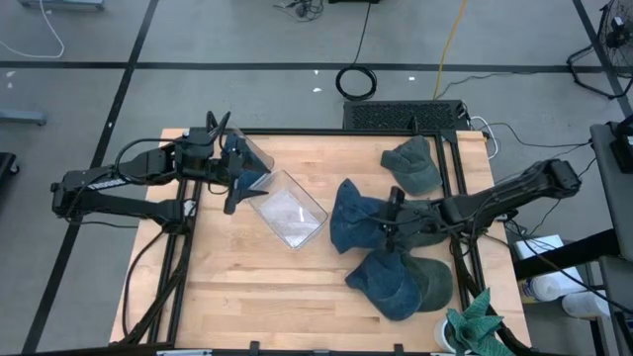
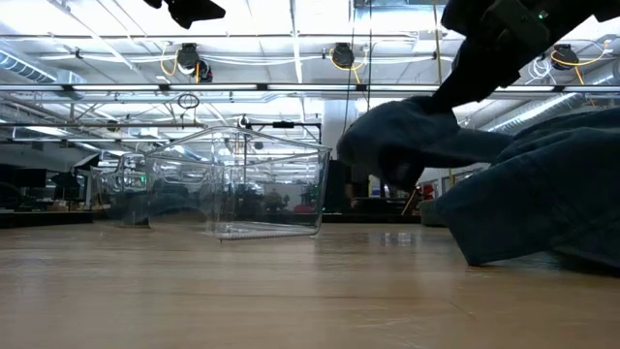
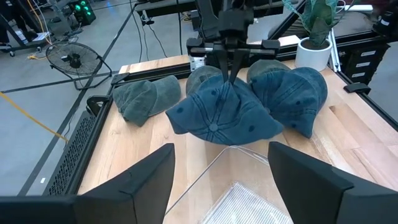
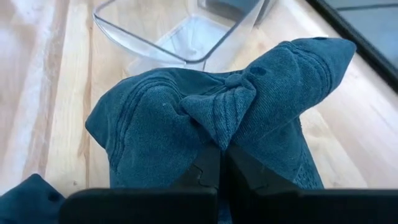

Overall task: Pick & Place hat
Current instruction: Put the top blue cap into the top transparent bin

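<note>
1. Wooden butcher-block table (image 1: pixel 227 287) carried everything, ringed by a black frame.
2. Clear plastic rectangular bin (image 1: pixel 289 213) sat left of centre, open side up, judged to be where the hat belongs.
3. Blue denim cap (image 4: pixel 205 124) hung above the table just right of the bin, its crown fabric bunched upward because the right gripper (image 4: pixel 217 152) had clenched shut on a fold of it.
4. Another blue denim cap (image 1: pixel 391 282) and three faded green caps, one near (image 1: pixel 435 282), one midway and one far (image 1: pixel 415 163), waited on the right side, apparently untouched.
5. Left gripper (image 3: pixel 221 180) hung at the bin's far-left corner, fingers spread, grasping nothing, seemingly waiting or steadying.
6. Potted green plant (image 1: pixel 475 321) stood at the near right corner.
</note>
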{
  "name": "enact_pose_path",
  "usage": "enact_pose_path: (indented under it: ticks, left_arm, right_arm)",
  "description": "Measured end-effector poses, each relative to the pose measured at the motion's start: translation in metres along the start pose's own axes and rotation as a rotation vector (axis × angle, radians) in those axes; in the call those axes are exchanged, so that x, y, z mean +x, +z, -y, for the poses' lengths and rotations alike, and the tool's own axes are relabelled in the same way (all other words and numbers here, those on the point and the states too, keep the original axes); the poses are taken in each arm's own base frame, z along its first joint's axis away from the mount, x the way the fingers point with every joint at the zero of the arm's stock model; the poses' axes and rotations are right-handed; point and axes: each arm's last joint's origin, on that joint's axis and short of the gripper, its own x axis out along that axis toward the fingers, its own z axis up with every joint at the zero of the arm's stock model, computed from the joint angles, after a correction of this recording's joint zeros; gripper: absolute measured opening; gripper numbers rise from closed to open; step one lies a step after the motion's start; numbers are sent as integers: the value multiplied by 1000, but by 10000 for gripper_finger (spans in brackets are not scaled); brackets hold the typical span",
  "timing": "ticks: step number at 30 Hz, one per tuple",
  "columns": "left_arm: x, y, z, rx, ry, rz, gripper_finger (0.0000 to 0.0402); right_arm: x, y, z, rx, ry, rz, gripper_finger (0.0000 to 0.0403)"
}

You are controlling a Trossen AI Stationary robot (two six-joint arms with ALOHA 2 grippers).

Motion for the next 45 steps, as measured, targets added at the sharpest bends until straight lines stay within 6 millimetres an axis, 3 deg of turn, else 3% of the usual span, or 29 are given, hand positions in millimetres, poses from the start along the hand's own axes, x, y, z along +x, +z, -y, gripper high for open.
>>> enact_pose_path:
  ticks: [8, 23, 34, 45]
  left_arm:
    - [0, 0, 0, 0, 0, 0, 253]
    - [0, 0, 0, 0, 0, 0, 264]
    - [0, 0, 0, 0, 0, 0, 257]
    - [0, 0, 0, 0, 0, 0, 265]
  right_arm:
    - [-16, 7, 6, -16, 18, 68, 0]
    - [-44, 17, 17, -47, 43, 188, 0]
    - [-53, 23, 20, -88, 49, 261, 0]
    - [-62, 42, 19, -145, 46, 458, 0]
